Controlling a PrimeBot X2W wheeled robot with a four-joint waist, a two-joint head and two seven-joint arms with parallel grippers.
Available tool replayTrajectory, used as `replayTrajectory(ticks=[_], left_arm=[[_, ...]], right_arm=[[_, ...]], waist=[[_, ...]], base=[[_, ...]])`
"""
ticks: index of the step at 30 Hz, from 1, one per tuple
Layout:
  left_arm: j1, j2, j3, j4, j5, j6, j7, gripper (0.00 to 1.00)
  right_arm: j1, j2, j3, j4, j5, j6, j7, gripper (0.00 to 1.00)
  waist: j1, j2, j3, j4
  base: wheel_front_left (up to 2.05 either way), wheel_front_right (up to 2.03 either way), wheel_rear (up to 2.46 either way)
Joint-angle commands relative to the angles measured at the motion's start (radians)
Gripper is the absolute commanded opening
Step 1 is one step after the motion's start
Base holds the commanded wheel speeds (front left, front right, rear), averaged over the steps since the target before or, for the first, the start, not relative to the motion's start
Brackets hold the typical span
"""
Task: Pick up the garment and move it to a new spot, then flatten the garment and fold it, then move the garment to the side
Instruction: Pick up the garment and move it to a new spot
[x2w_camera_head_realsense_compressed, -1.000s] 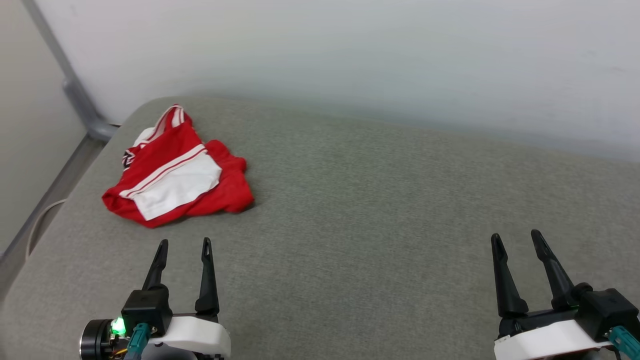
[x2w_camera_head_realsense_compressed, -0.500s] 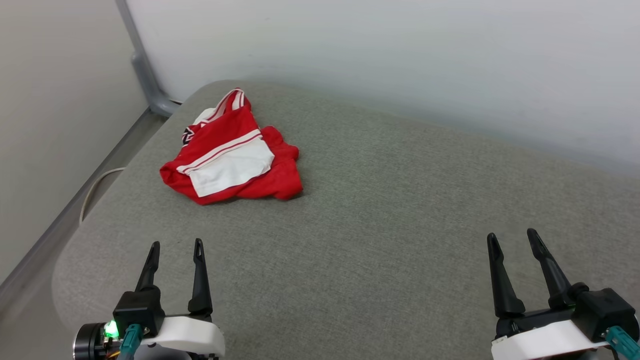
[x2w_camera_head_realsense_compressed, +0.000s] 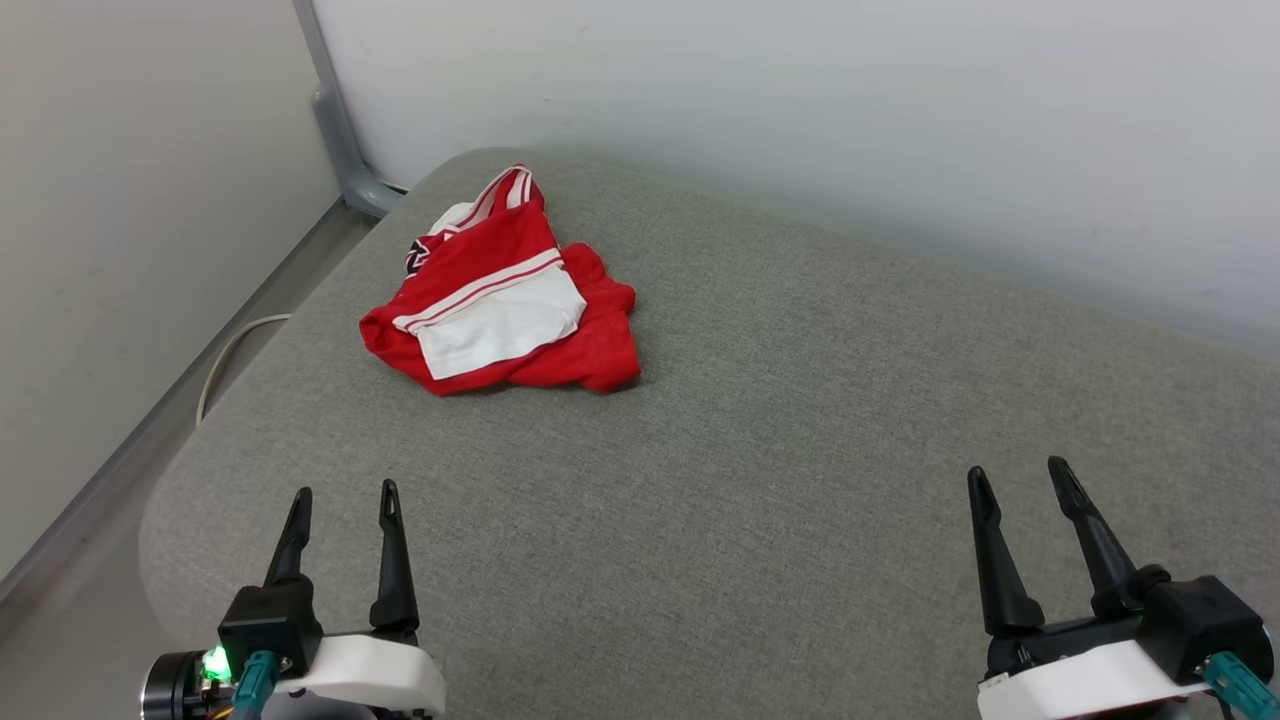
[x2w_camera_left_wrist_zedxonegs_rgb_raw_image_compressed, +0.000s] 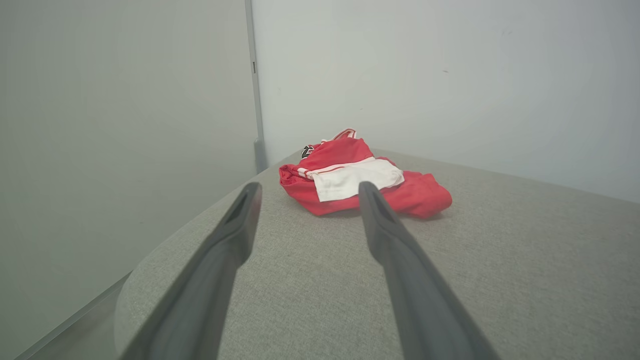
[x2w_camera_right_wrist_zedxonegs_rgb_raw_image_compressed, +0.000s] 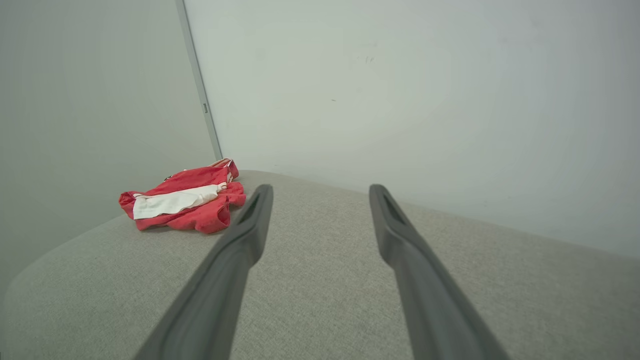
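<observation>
Lying crumpled in the upper left of the head view, the garment (x2w_camera_head_realsense_compressed: 505, 310) rests on the grey fabric-covered table (x2w_camera_head_realsense_compressed: 800, 450) close to its rounded far-left corner. It is a red heap with a white sleeve on top, striped trim at its far end and a scrap of black print at its left edge. The left gripper (x2w_camera_head_realsense_compressed: 345, 490) sits at the lower left, fingers spread and empty, pointing up the frame, well short of the garment. The right gripper (x2w_camera_head_realsense_compressed: 1014, 466) sits at the lower right, fingers likewise spread and empty, well apart from the cloth. A pale cable (x2w_camera_head_realsense_compressed: 235, 350) curves along the floor left of the table, and a grey post (x2w_camera_head_realsense_compressed: 335, 120) stands in the wall corner behind.

Through the left wrist view, the left gripper (x2w_camera_left_wrist_zedxonegs_rgb_raw_image_compressed: 310, 186) shows two dark fingers (x2w_camera_left_wrist_zedxonegs_rgb_raw_image_compressed: 230, 240) held wide apart above the table (x2w_camera_left_wrist_zedxonegs_rgb_raw_image_compressed: 500, 260). The garment (x2w_camera_left_wrist_zedxonegs_rgb_raw_image_compressed: 360, 185) lies ahead, framed between their tips, at the centre of the frame.

From the right wrist view, the right gripper (x2w_camera_right_wrist_zedxonegs_rgb_raw_image_compressed: 321, 188) is also spread with nothing between its fingers. The garment (x2w_camera_right_wrist_zedxonegs_rgb_raw_image_compressed: 185, 205) lies at the middle left of the frame, off to the left of the fingers, near the table (x2w_camera_right_wrist_zedxonegs_rgb_raw_image_compressed: 325, 300) edge.
</observation>
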Motion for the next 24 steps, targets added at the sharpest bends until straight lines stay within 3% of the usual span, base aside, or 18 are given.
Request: replayTrajectory(ticks=[1,11,24], left_arm=[[0.008,-0.001,0.003,0.001,-0.001,0.005,-0.002,1.00],[-0.045,0.001,0.044,-0.002,-0.006,-0.021,-0.003,1.00],[-0.424,0.119,0.240,0.055,-0.083,-0.152,-0.002,1.00]], right_arm=[[-0.006,0.002,0.004,0.001,0.000,-0.001,-0.002,1.00],[-0.023,0.002,0.012,-0.009,-0.012,-0.001,-0.002,1.00],[-0.137,0.002,0.014,-0.075,-0.094,-0.001,-0.002,1.00]], waist=[[0.0001,0.0000,0.000,-0.003],[0.0001,0.0000,0.023,-0.046],[0.0001,0.0000,0.238,-0.166]], base=[[0.00,0.00,0.00],[0.00,0.00,0.00],[0.00,0.00,0.00]])
